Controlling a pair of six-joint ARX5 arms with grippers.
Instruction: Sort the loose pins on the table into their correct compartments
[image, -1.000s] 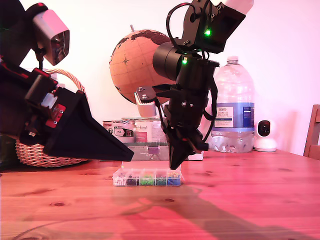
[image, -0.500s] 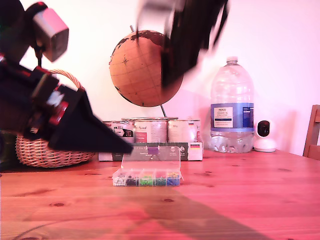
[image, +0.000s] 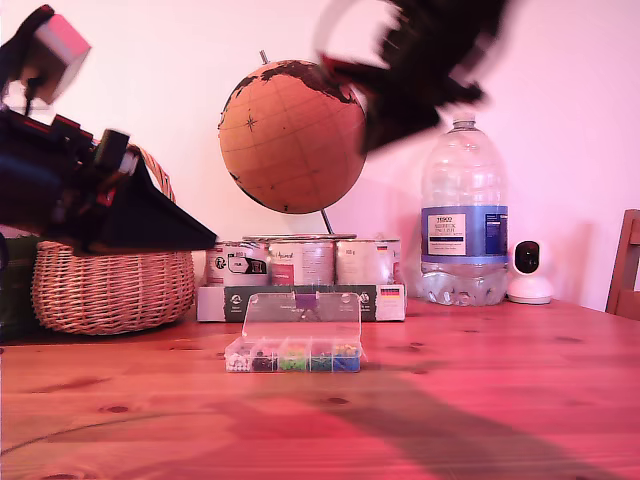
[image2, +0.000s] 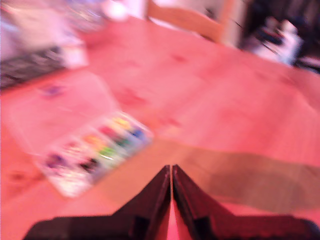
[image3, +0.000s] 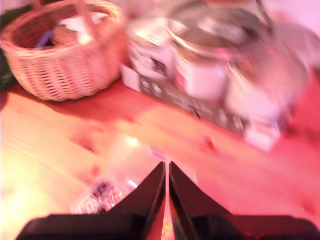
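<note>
Space around the compartments (image: 293, 355) was pretty generous: the little clear box sat alone near the middle of the table (image: 480, 400) in the exterior view, its lid (image: 302, 318) standing up behind it, with bare wood in front and to both sides. Clutter only started at the back edge: basket (image: 110, 290) at the exterior view's left, tray of cans (image: 300, 300) right behind the box, globe (image: 292, 135), water bottle (image: 465, 215), a small white camera (image: 528, 270), and a chair (image: 625, 265) poking in at the exterior view's right edge. My first gripper (image: 205, 240) hung at the exterior view's left, well above the wood and off to the side of the box. My second gripper (image: 385, 135) was high up near the globe, just a dark smear. The wrist views showed what that view didn't: my first gripper (image2: 171, 172) had its jaws pressed together on nothing, with the coloured sections ahead of it, and my second gripper (image3: 166, 167) was likewise pinched closed and empty, looking down past the box toward the basket and cans. Everything was too blurry to pick out the loose pins anywhere.
</note>
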